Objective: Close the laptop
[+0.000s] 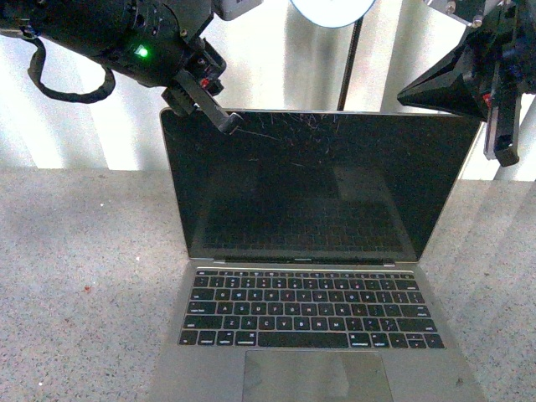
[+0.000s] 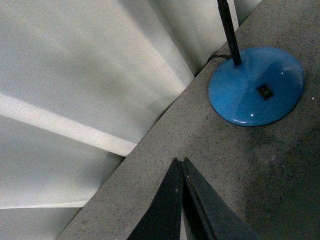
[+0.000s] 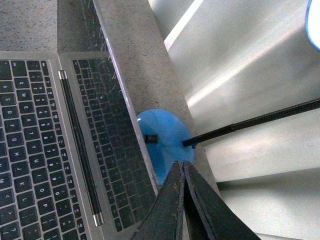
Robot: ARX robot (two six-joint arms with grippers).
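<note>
Laptop lid's prob. hinge-stiff, glass fragile: you push the top edge, not the screen. L gripper & R gripper both pinched shut, empty.

The laptop sits open on the speckled grey worktop. It is slim and silver-grey, with black keys and a wide trackpad. Its glossy black screen stands nearly upright, dark, and mirrors the keyboard.
</note>
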